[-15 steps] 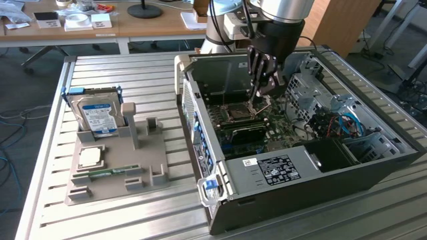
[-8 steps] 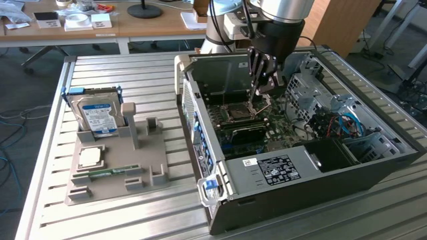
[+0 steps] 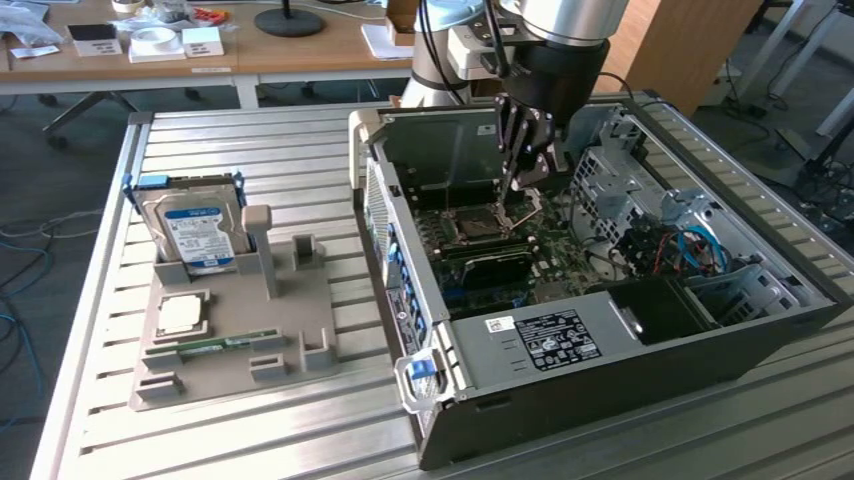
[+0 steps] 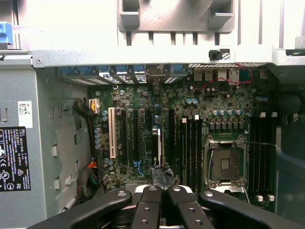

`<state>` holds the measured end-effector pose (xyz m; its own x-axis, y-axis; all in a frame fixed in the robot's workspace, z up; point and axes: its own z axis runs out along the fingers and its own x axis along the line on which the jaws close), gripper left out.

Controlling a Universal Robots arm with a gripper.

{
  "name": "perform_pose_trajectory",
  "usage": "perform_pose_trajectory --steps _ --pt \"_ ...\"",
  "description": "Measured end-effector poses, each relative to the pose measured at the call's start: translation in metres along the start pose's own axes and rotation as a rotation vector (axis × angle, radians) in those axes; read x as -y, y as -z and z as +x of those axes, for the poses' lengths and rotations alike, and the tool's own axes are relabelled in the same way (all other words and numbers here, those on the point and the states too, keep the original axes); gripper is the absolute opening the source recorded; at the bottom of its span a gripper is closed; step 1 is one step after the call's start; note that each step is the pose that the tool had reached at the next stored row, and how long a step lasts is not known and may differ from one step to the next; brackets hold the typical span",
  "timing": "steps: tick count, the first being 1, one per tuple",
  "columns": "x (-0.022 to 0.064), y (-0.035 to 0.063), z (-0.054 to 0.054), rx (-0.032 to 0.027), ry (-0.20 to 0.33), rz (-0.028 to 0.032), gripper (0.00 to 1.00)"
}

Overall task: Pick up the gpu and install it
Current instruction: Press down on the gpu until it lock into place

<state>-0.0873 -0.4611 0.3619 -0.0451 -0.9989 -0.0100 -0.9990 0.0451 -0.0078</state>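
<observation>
A: Look at that end effector (image 4: 159, 202): black, matt fingers, shiny rivets.
B: Below it, a green motherboard (image 4: 190, 138), glossy slots. Steel case (image 3: 721, 330) dull grey; the ribbed bench (image 3: 240, 150) brushed metal.

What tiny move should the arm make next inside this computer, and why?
Probably a gentle press straight down. The gripper is shut directly over the gpu, which stands edge-on among the slots of the motherboard. I cannot tell whether the card is fully seated, so a slow push seems safest.
</observation>
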Motion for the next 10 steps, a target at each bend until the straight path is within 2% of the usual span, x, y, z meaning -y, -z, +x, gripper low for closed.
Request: perform_pose_trajectory --steps 4,10 --pt "-0.0002 -0.0049 -0.001 0.0088 0.0 -0.0005 0.11" --pt "-0.0004 -0.0112 -0.005 0.0145 0.0 -0.0006 0.11"
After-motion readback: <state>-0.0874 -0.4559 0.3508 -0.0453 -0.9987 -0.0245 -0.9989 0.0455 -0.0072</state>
